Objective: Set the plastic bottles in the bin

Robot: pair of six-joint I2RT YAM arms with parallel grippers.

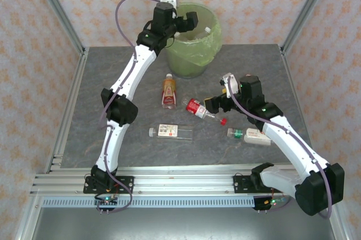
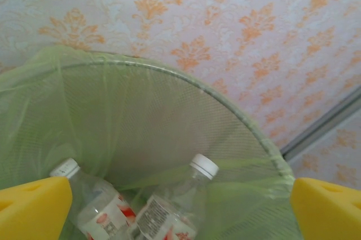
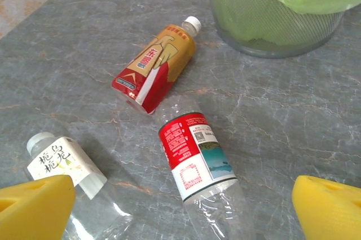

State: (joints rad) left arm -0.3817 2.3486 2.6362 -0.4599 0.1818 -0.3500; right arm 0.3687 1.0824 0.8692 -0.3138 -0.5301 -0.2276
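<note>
Bottles [image 1: 168, 92] apart on table [image 1: 107, 76]; left tool [image 1: 190, 23] agape over bin [image 1: 194, 62] rim.

The bin [image 1: 194, 54] stands at the worktop's [image 1: 101, 76] twelve o'clock, two bottles [image 2: 175, 206] inside it — four more bottles [image 1: 168, 90] lie on the worktop, spread between the bin's five and seven o'clock.

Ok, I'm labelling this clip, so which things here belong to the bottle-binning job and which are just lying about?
Job: bin; orange-labelled bottle, red-labelled bottle, white-labelled bottle, green-capped bottle on the table; two bottles inside the bin.
Just there: table, metal frame, patterned wall.
</note>
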